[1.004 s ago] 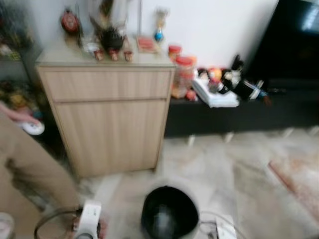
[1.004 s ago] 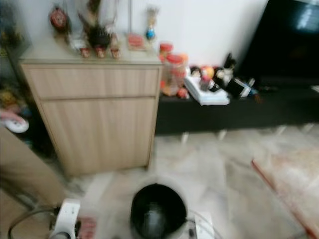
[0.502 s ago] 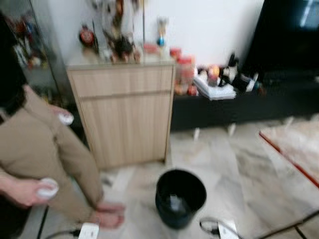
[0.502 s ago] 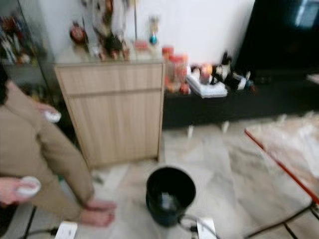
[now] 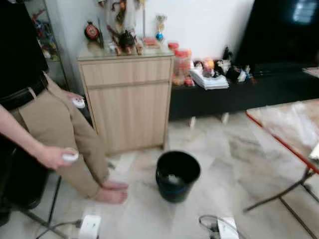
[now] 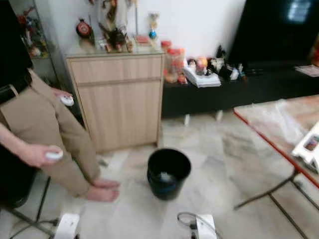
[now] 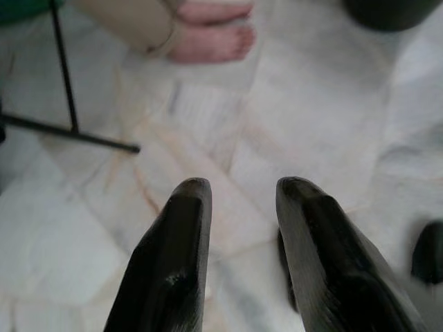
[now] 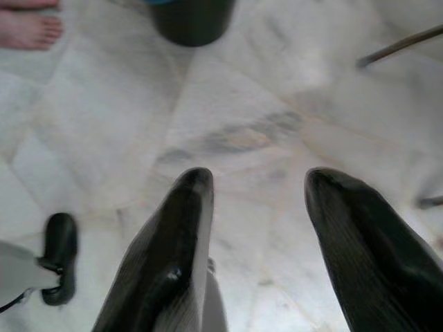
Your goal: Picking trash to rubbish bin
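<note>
Cabinet: the wooden cabinet (image 5: 127, 97) stands against the wall, far beyond both pincers, its top carrying ornaments.
Table: a red-edged folding table (image 6: 279, 127) stands ahead of the right gripper (image 8: 259, 183).
Person: a barefoot person (image 5: 55, 129) stands ahead of the left gripper (image 7: 239, 190), a white object in each hand.
Rubbish bin: the black rubbish bin (image 5: 178, 175) rests on the marble floor (image 5: 234, 159), ahead of both pincers and between them, open for deposits.
Pincers: both hang over bare floor, fingers parted, empty.
Change: the camera has drawn back; more of the table has entered view.
</note>
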### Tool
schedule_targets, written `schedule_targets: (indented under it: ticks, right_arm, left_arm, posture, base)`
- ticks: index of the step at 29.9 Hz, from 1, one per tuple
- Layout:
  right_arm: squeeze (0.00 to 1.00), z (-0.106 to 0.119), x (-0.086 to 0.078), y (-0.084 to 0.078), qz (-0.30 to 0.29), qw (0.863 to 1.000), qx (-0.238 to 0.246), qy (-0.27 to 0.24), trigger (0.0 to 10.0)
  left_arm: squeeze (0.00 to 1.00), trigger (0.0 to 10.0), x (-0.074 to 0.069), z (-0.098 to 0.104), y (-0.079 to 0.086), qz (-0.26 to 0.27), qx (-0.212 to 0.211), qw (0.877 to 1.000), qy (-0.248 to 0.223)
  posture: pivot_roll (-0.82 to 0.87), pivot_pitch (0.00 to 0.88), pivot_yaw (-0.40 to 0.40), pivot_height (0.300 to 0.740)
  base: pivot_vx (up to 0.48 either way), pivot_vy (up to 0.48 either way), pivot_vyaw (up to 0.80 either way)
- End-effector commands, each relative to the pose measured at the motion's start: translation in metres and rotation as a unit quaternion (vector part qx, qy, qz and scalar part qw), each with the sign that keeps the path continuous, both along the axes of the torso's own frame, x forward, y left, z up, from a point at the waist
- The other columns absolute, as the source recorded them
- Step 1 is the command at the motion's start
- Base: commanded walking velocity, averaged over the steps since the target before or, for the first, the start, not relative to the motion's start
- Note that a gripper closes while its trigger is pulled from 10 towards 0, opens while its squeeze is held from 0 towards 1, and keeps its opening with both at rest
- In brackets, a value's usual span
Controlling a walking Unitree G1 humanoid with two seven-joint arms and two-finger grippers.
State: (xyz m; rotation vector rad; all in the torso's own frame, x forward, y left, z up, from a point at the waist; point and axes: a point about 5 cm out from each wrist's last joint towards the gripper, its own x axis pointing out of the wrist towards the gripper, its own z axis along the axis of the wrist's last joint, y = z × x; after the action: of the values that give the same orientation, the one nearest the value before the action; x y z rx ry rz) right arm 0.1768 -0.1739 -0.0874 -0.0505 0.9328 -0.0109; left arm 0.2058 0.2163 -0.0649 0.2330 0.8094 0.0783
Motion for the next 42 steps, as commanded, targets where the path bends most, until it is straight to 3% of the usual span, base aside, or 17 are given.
schedule_targets:
  ticks: [1,11,42]
  right_arm:
    - [0.0,0.0071,0.013,-0.0038,0.006,1.0,-0.007,-0.024,10.0]
    - [0.0,0.012,0.0223,0.0019,0.012,0.999,0.002,-0.046,10.0]
    - [0.0,0.0095,0.0177,0.0048,0.009,0.999,0.007,-0.043,10.0]
  left_arm:
    - [0.0,10.0,0.0049,0.002,-0.0059,-0.005,-0.006,1.0,-0.011]
    - [0.0,10.0,0.014,0.0072,-0.0102,-0.013,-0.008,0.999,-0.03]
    - [0.0,10.0,0.0066,0.0036,-0.0043,-0.007,0.0,1.0,-0.017]
  posture:
    - [0.14,0.0,-0.097,0.74]
    - [0.14,0.0,-0.097,0.74]
    - [0.14,0.0,-0.097,0.74]
  base:
    - [0.0,0.0,0.0]
    - [0.0,0.0,0.0]
    - [0.0,0.0,0.0]
